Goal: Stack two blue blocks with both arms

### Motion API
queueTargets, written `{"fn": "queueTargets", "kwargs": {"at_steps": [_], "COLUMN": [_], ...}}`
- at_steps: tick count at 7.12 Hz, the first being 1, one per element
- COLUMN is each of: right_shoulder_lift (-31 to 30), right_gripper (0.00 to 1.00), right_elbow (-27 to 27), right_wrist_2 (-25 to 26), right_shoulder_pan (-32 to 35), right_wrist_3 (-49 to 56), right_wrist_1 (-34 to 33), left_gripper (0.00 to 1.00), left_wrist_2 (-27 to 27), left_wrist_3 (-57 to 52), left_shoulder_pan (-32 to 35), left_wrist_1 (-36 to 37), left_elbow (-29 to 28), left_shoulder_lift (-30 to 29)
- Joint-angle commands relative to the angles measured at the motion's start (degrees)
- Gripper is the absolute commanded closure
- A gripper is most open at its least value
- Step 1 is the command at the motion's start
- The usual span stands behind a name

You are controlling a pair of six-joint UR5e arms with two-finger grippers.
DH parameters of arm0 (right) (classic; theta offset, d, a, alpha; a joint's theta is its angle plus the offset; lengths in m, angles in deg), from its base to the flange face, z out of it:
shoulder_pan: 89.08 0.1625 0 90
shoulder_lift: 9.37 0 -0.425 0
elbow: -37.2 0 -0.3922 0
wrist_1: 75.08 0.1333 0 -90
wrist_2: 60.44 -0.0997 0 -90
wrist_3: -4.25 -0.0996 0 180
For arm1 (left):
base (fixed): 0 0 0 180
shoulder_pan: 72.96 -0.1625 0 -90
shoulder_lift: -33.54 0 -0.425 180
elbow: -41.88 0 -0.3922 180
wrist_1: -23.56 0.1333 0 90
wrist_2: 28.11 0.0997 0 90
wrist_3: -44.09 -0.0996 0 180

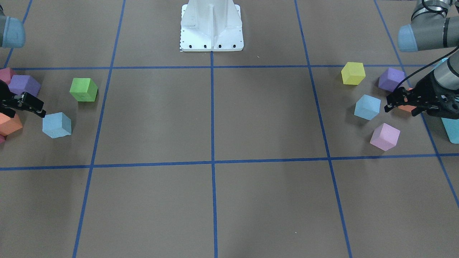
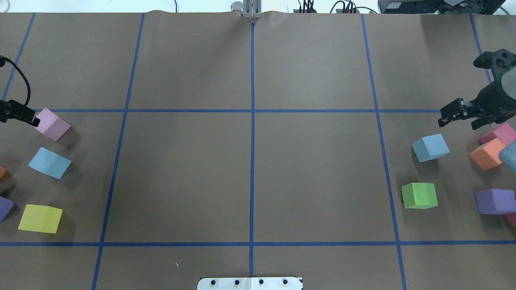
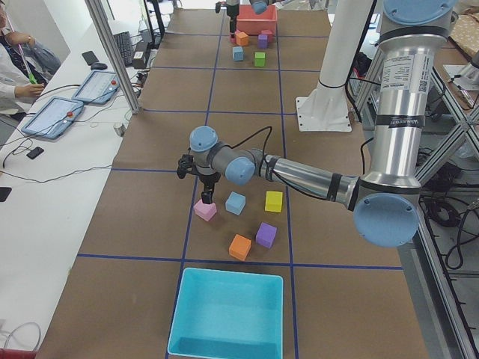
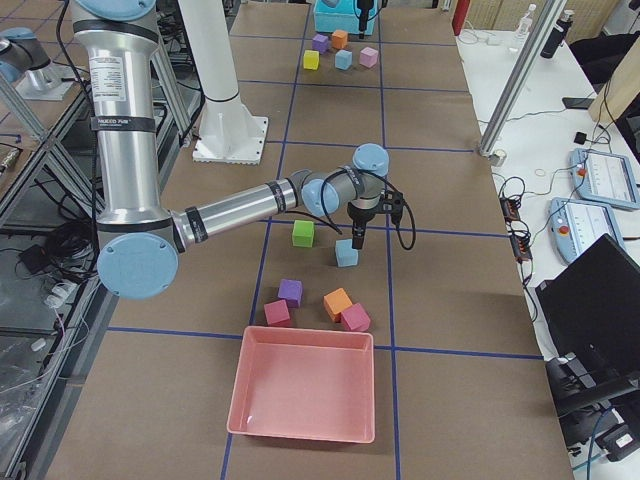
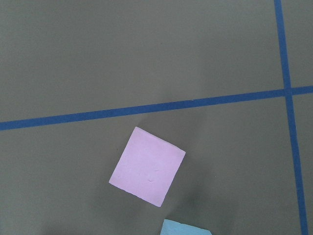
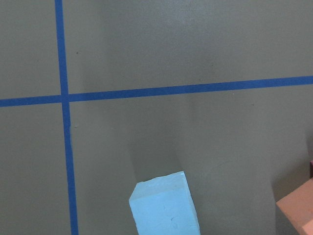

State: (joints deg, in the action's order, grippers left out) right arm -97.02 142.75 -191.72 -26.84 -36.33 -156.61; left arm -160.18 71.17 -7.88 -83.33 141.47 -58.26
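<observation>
One blue block (image 2: 49,162) lies at the robot's left, at the right in the front view (image 1: 367,106), beside a pink cube (image 2: 52,124). My left gripper (image 1: 401,109) hovers open and empty above the pink cube (image 5: 147,166); the blue block's edge (image 5: 186,228) shows at the bottom of the left wrist view. The other blue block (image 2: 430,147) lies at the robot's right, at the left in the front view (image 1: 56,125). My right gripper (image 2: 457,121) hovers open and empty just beyond it, and the block (image 6: 164,205) sits low in the right wrist view.
Yellow (image 2: 40,218), purple and orange cubes lie around the left blue block. Green (image 2: 419,195), orange (image 2: 485,154), magenta and purple (image 2: 495,201) cubes lie around the right one. A turquoise bin (image 3: 228,314) and a pink tray (image 4: 305,385) stand at the table's ends. The white pedestal (image 1: 211,28) stands mid-back.
</observation>
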Motion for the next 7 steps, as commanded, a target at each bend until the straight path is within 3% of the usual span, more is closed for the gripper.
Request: {"fn": "queueTargets", "kwargs": {"at_steps": [1, 3, 7], "right_shoulder_lift": [-0.23, -0.58, -1.99], "right_gripper": [0.05, 0.05, 0.05], "right_elbow": [0.02, -0.25, -3.40], "right_wrist_2": [1.90, 6.10, 7.09], "right_shoulder_pan": [-2.56, -5.80, -7.31], "right_wrist_3": [-0.98, -4.06, -1.62], "right_wrist_1": [0.31, 3.02, 11.19], "left_gripper": [0.01, 0.01, 0.01], "left_wrist_2": [0.85, 0.85, 1.81], "left_wrist_3": [0.25, 0.78, 1.74], "left_shoulder_pan": [-2.14, -2.32, -3.81], "left_wrist_1": [-5.50, -7.19, -12.11], "left_elbow": [0.00, 0.08, 0.35], "left_shoulder_lift": [2.75, 3.56, 6.55]}}
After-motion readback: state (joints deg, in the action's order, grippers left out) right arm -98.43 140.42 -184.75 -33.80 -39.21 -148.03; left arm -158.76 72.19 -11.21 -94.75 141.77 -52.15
